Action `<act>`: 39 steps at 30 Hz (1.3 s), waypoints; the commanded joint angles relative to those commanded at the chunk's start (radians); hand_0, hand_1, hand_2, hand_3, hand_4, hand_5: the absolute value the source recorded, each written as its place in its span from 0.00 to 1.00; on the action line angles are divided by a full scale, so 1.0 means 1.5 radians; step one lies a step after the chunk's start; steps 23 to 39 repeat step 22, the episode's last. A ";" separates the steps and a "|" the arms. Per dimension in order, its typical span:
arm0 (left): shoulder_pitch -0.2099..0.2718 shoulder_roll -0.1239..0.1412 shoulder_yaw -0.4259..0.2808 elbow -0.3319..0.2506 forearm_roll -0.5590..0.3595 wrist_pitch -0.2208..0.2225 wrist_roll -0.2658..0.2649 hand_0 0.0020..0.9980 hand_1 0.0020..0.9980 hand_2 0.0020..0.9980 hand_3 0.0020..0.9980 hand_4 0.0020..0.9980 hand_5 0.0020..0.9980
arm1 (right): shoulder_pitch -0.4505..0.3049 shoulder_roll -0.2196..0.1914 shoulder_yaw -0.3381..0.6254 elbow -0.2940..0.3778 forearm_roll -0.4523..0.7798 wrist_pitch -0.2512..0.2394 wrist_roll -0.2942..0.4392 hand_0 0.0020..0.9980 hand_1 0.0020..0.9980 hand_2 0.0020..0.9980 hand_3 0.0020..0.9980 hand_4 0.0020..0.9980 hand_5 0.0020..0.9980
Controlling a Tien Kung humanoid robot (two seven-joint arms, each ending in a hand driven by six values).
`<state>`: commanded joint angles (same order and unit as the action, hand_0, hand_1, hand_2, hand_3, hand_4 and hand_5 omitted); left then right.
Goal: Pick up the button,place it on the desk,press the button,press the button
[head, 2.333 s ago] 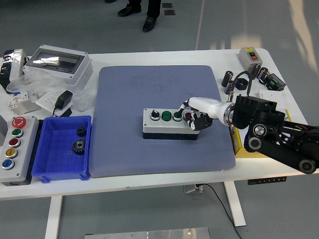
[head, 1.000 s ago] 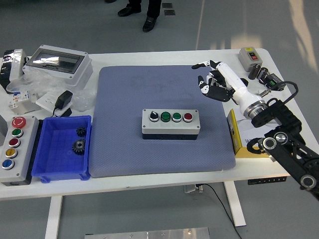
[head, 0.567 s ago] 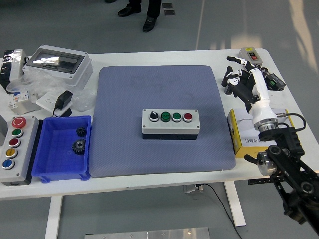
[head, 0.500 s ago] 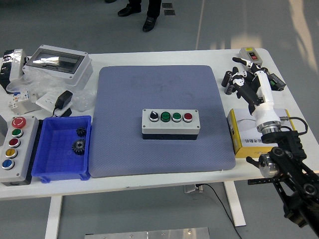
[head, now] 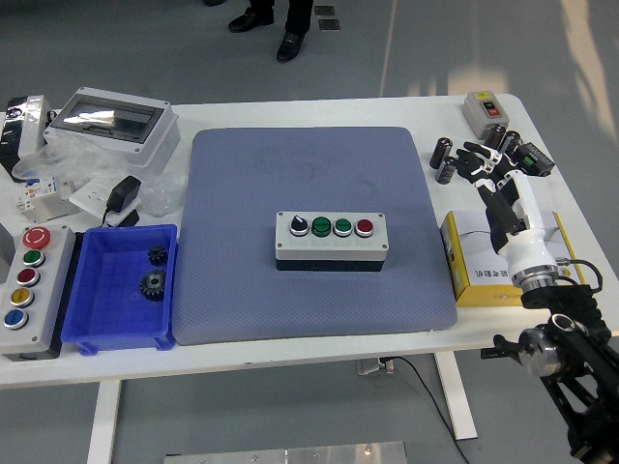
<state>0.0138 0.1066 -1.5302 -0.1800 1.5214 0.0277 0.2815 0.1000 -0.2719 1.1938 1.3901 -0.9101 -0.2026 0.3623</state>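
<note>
Rising from the lower right corner, the right arm reaches up along the table's [head: 290,356] right side; the right hand [head: 495,179] hangs above the yellow box [head: 474,271], fingers [head: 472,155] spread apart and gripping nothing; the left arm is out of view. At the near left a grey control panel [head: 31,290] carries a column of coloured buttons; just beside it a blue bin [head: 102,290] contains two black gears [head: 153,280]. On the blue-grey mat [head: 309,174], the button box [head: 331,241] lies flat at centre, well apart from the hand, with one black knob, two green buttons and one red button on top; nothing stands between hand and box. Beyond the hand lie small black cylinders [head: 444,160] and a grey switch box [head: 482,110] at the far right corner. At the far left stand a grey enclosure with a clear lid [head: 111,121], a black adapter [head: 122,196] and plastic-wrapped parts [head: 44,188]. Past the far edge, a person's dark shoes [head: 290,43] show on the floor.
</note>
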 joint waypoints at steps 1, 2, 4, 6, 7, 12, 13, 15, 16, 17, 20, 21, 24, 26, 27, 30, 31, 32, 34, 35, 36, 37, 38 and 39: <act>0.000 0.000 0.001 0.000 -0.001 0.001 0.000 0.62 0.57 0.55 0.60 0.54 0.24 | -0.002 0.001 0.001 0.002 -0.002 0.001 0.000 0.82 0.76 0.77 0.72 0.81 0.75; 0.000 -0.001 0.003 0.000 -0.003 0.001 0.000 0.62 0.57 0.55 0.60 0.54 0.24 | -0.005 0.001 0.003 0.003 -0.004 0.003 -0.001 0.82 0.76 0.77 0.72 0.81 0.75; 0.001 -0.002 0.005 0.000 -0.005 0.002 0.000 0.62 0.58 0.55 0.60 0.54 0.24 | -0.010 0.004 0.009 0.005 -0.009 0.006 -0.003 0.82 0.76 0.77 0.74 0.86 0.86; 0.001 -0.003 0.007 0.000 -0.007 0.002 -0.001 0.62 0.58 0.55 0.60 0.54 0.24 | -0.015 0.006 0.015 0.008 -0.012 0.008 -0.005 0.82 0.76 0.77 0.74 0.86 0.86; 0.001 -0.003 0.008 0.000 -0.008 0.002 -0.001 0.62 0.58 0.55 0.60 0.54 0.24 | -0.018 0.007 0.018 0.009 -0.012 0.009 -0.005 0.82 0.76 0.77 0.74 0.86 0.86; 0.002 -0.005 0.008 0.000 -0.009 0.004 0.000 0.62 0.58 0.55 0.60 0.54 0.24 | -0.023 0.011 0.031 0.007 -0.005 0.007 -0.003 0.81 0.76 0.77 0.75 0.87 0.97; 0.002 -0.005 0.008 0.000 -0.009 0.004 0.000 0.62 0.58 0.55 0.60 0.54 0.24 | -0.024 0.012 0.033 0.007 -0.003 0.006 -0.002 0.81 0.76 0.77 0.75 0.87 0.97; 0.001 -0.006 0.008 0.000 -0.009 0.005 0.001 0.62 0.58 0.55 0.60 0.54 0.24 | -0.023 0.012 0.037 0.003 0.004 0.005 0.001 0.81 0.76 0.77 0.75 0.87 0.97; 0.001 -0.006 0.008 0.000 -0.010 0.005 0.001 0.62 0.58 0.56 0.60 0.54 0.24 | -0.023 0.012 0.039 0.002 0.007 0.004 0.002 0.81 0.75 0.78 0.75 0.82 1.00; 0.001 -0.006 0.008 0.000 -0.010 0.005 0.001 0.62 0.58 0.56 0.60 0.54 0.24 | -0.023 0.012 0.040 0.002 0.009 0.004 0.003 0.81 0.75 0.78 0.75 0.82 1.00; 0.001 -0.006 0.008 0.000 -0.010 0.005 0.001 0.62 0.58 0.56 0.60 0.54 0.24 | -0.023 0.012 0.041 0.000 0.012 0.003 0.004 0.81 0.75 0.78 0.75 0.82 1.00; 0.001 -0.006 0.008 0.000 -0.010 0.005 0.002 0.62 0.58 0.56 0.60 0.54 0.24 | -0.023 0.012 0.041 0.000 0.013 0.003 0.005 0.81 0.75 0.78 0.75 0.82 1.00; 0.001 -0.006 0.008 0.000 -0.010 0.005 0.002 0.62 0.58 0.56 0.60 0.54 0.24 | -0.023 0.013 0.041 -0.001 0.014 0.003 0.005 0.81 0.75 0.78 0.75 0.82 1.00; 0.001 -0.006 0.008 0.000 -0.010 0.005 0.002 0.62 0.58 0.56 0.60 0.54 0.24 | -0.023 0.013 0.041 -0.001 0.014 0.003 0.005 0.81 0.75 0.78 0.75 0.82 1.00; 0.001 -0.006 0.008 0.000 -0.010 0.005 0.002 0.62 0.58 0.56 0.60 0.54 0.24 | -0.023 0.013 0.041 -0.001 0.014 0.003 0.005 0.81 0.75 0.78 0.75 0.82 1.00; 0.001 -0.006 0.008 0.000 -0.010 0.005 0.002 0.62 0.58 0.56 0.60 0.54 0.24 | -0.023 0.013 0.041 -0.001 0.014 0.003 0.005 0.81 0.75 0.78 0.75 0.82 1.00; 0.001 -0.006 0.008 0.000 -0.010 0.005 0.002 0.62 0.58 0.56 0.60 0.54 0.24 | -0.023 0.013 0.041 -0.001 0.014 0.003 0.005 0.81 0.75 0.78 0.75 0.82 1.00; 0.001 -0.006 0.008 0.000 -0.010 0.005 0.002 0.62 0.58 0.56 0.60 0.54 0.24 | -0.023 0.013 0.041 -0.001 0.014 0.003 0.005 0.81 0.75 0.78 0.75 0.82 1.00; 0.001 -0.006 0.008 0.000 -0.010 0.005 0.002 0.62 0.58 0.56 0.60 0.54 0.24 | -0.023 0.013 0.041 -0.001 0.014 0.003 0.005 0.81 0.75 0.78 0.75 0.82 1.00; 0.001 -0.006 0.008 0.000 -0.010 0.005 0.002 0.62 0.58 0.56 0.60 0.54 0.24 | -0.023 0.013 0.041 -0.001 0.014 0.003 0.005 0.81 0.75 0.78 0.75 0.82 1.00; 0.001 -0.006 0.008 0.000 -0.010 0.005 0.002 0.62 0.58 0.56 0.60 0.54 0.24 | -0.023 0.013 0.041 -0.001 0.014 0.003 0.005 0.81 0.75 0.78 0.75 0.82 1.00; 0.001 -0.006 0.008 0.000 -0.010 0.005 0.002 0.62 0.58 0.56 0.60 0.54 0.24 | -0.023 0.013 0.041 -0.001 0.014 0.003 0.005 0.81 0.75 0.78 0.75 0.82 1.00; 0.001 -0.006 0.008 0.000 -0.010 0.005 0.002 0.62 0.58 0.56 0.60 0.54 0.24 | -0.023 0.013 0.041 -0.001 0.014 0.003 0.005 0.81 0.75 0.78 0.75 0.82 1.00; 0.001 -0.006 0.008 0.000 -0.010 0.005 0.002 0.62 0.58 0.56 0.60 0.54 0.24 | -0.023 0.013 0.041 -0.001 0.014 0.003 0.005 0.81 0.75 0.78 0.75 0.82 1.00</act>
